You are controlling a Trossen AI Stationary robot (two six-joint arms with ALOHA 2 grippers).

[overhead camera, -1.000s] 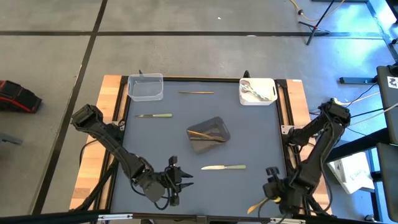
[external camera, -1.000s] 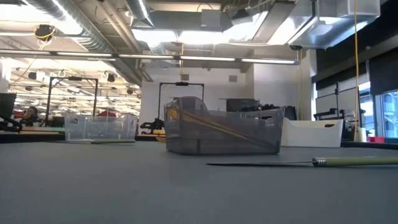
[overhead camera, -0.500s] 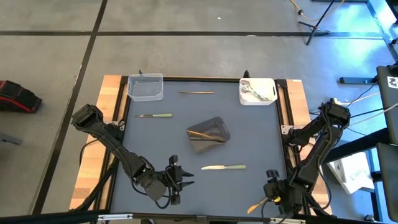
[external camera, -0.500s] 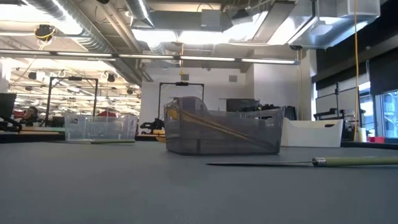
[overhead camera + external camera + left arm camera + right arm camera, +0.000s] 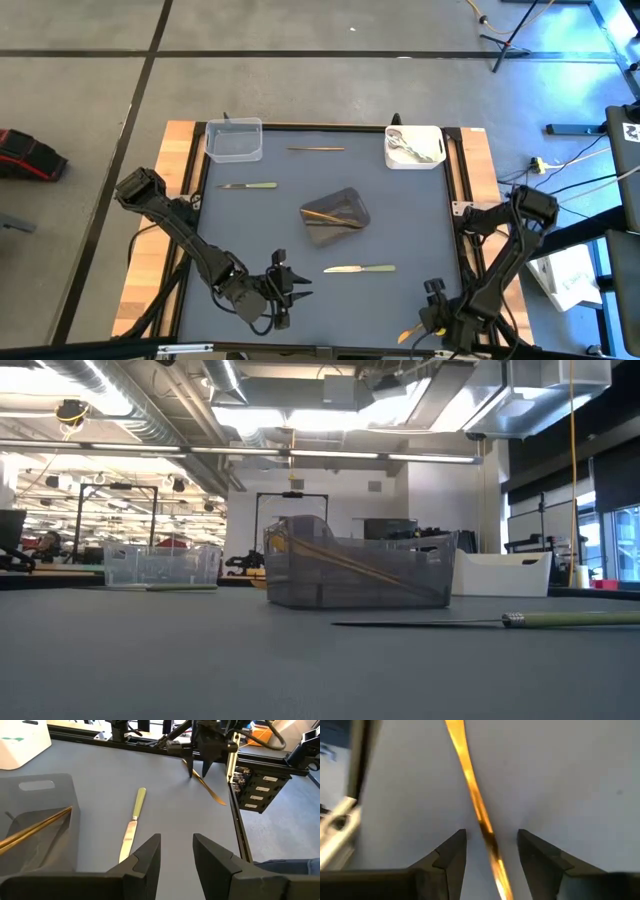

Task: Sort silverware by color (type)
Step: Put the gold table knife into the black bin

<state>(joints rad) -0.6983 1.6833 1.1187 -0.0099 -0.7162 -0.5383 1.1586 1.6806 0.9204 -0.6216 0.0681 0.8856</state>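
Observation:
A thin gold piece (image 5: 472, 795) lies flat at the table's near right corner (image 5: 410, 332). My right gripper (image 5: 491, 845) points down over it, open, one finger on each side of its shaft and not touching it; the left wrist view shows this gripper (image 5: 199, 770) from afar. My left gripper (image 5: 177, 855) waits open near the near edge (image 5: 290, 282). A pale-green-handled knife (image 5: 359, 268) lies flat mid-table, and a second knife (image 5: 248, 186) lies flat farther left. Another gold piece (image 5: 316, 149) lies near the far edge.
A dark grey tub (image 5: 336, 217) at mid-table holds gold pieces. The white tub (image 5: 414, 146) with silver spoons sits at the far right corner and the clear tub (image 5: 234, 140) at the far left. A black frame rail (image 5: 260, 765) runs along the right edge.
My right gripper has moved toward the near edge and lower over the gold piece at the near right corner, its elbow dropping with it. The left arm and the utensils have stayed where they were.

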